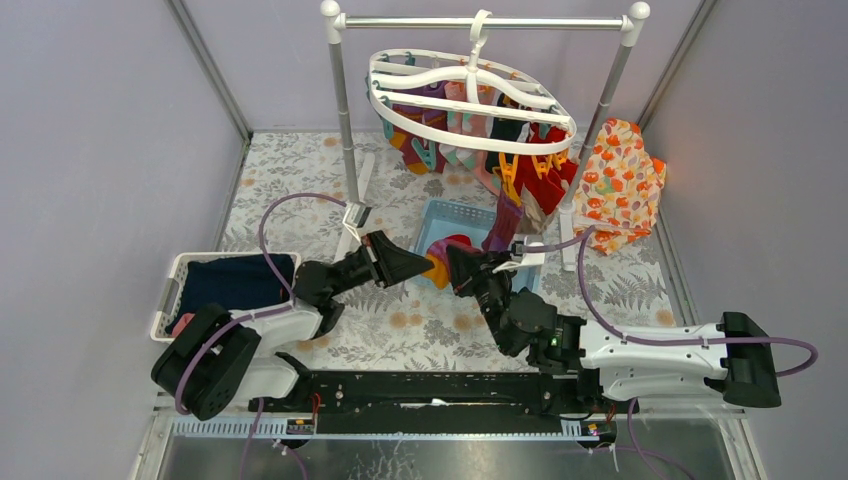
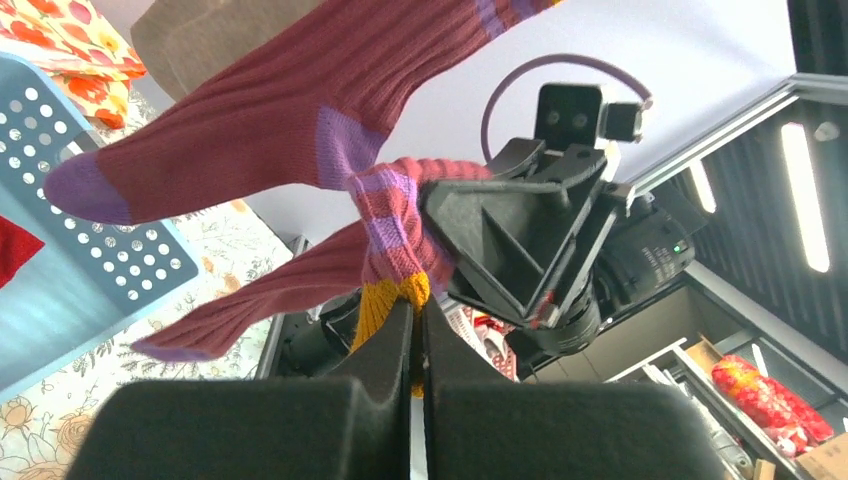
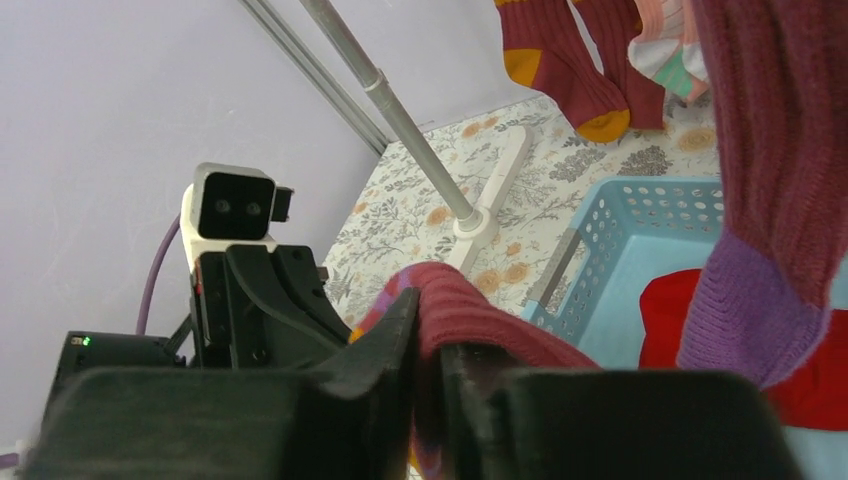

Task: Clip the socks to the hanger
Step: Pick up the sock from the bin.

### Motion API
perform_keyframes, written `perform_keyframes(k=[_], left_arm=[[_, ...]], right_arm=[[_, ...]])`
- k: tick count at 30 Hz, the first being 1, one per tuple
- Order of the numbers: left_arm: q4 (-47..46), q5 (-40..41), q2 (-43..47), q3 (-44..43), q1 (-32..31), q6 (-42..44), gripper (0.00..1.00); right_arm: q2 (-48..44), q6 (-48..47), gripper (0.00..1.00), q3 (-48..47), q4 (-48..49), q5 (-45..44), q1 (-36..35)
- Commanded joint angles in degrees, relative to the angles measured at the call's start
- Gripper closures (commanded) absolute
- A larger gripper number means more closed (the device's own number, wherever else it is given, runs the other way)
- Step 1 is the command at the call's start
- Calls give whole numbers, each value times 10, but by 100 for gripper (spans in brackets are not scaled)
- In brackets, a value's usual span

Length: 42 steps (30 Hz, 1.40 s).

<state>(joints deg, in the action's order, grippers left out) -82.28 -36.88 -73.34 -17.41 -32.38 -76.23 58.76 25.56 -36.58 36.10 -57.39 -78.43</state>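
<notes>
Holding the maroon sock point(image 2: 250, 110) over the blue basket point(image 1: 437, 211), we had our left hand point(image 2: 415, 310) clamped on its cuff and our right hand point(image 3: 428, 335) clamped mid-sock. Several socks point(image 1: 530, 165) already hung from the hanger point(image 1: 470, 143); this one and basket leftovers remained.

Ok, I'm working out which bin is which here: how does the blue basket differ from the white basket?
Colour: the blue basket is light blue, the white basket white. Place: the blue basket sits mid-table, the white basket at the left edge. Contents: the blue basket holds red socks, the white basket navy and pink cloth. Both are rectangular plastic bins with pierced walls.
</notes>
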Motion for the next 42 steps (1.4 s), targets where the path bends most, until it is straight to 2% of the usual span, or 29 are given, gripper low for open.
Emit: perform_keyframes(k=[1,3,4,7,9,11,14,16,19,23,26,29,33,36,38,42], left_arm=[[-40,-2,11,2,37,-68,100],[-23,-7,25,15,81,-102,100],[-9,-10,35,25,106,-113,100],[76,-19,71,33,165,-117,100],[173,-25,94,22,191,-94,100],[220,-23,113,19,210,-77,100],[262,-26,122,11,234,-66,100],[275,-32,119,5,249,-61,100],[265,-45,106,3,261,-64,100],[225,-67,83,0,272,-89,100],[192,-83,69,-4,278,-116,100],[168,-89,53,-12,280,-166,100],[178,-87,36,-22,282,-242,100],[209,-76,46,-26,282,-272,100],[245,-66,67,-32,281,-265,100],[354,-48,127,-50,280,-231,100]], right_arm=[[-17,-52,72,15,43,-6,-4],[-24,-124,54,18,37,7,-4],[-24,-157,41,19,31,17,-4],[-18,-268,21,8,-4,63,-8],[2,-337,13,-14,-40,98,-14],[32,-424,2,-36,-51,113,-30],[90,-589,0,-73,-33,108,-50],[135,-722,0,-97,37,78,-55],[176,-822,0,-167,50,82,-54],[179,-820,0,-256,-8,179,-52],[197,-837,0,-310,-36,197,-50],[198,-807,0,-340,-162,241,-39],[136,-742,0,-300,-292,362,3],[73,-755,0,-221,-293,454,20],[66,-779,0,-189,-285,465,22],[126,-826,0,-175,-260,415,25]])
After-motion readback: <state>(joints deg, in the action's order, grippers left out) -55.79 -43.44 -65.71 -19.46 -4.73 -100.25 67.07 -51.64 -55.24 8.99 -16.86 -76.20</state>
